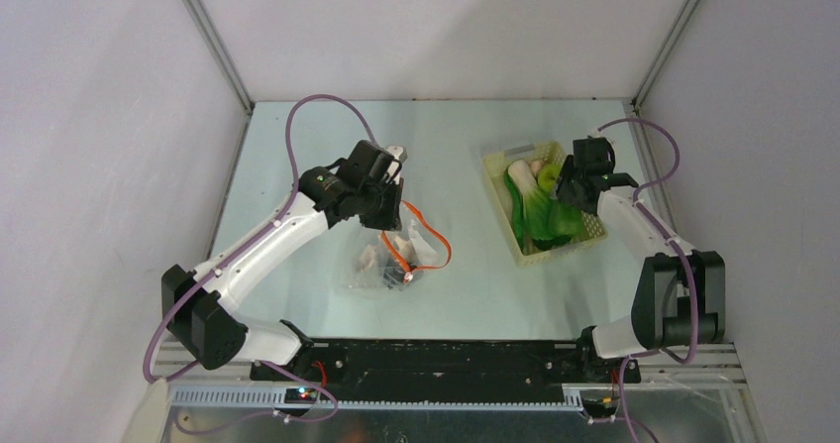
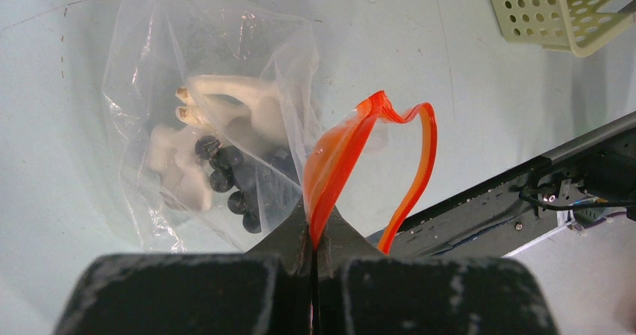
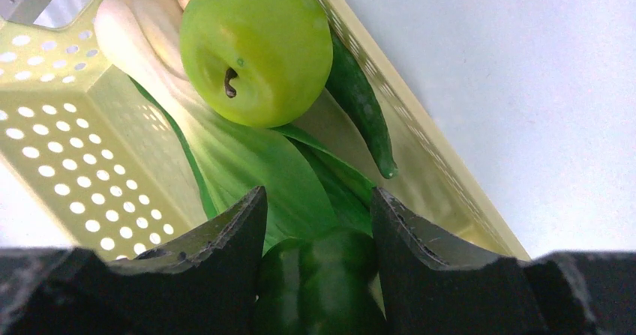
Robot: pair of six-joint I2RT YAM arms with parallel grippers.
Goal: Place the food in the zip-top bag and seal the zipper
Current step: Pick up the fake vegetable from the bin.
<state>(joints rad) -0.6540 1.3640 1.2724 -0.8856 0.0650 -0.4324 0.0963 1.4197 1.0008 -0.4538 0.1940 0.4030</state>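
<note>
Orange-red zipper (image 2: pixel 335 159) pinched tight in left gripper (image 2: pixel 311 228) to keep zip-top bag (image 2: pixel 150 58) mouth open, right gripper (image 3: pixel 319 204) half-open astride glossy green vegetable (image 3: pixel 315 294) in basket (image 3: pixel 71 151), grip unclear.

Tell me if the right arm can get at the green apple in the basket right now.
Probably not yet: the right gripper is closed around a dark green pepper. Once that is dropped, likely yes; the green apple lies uncovered atop the bok choy just ahead.
</note>
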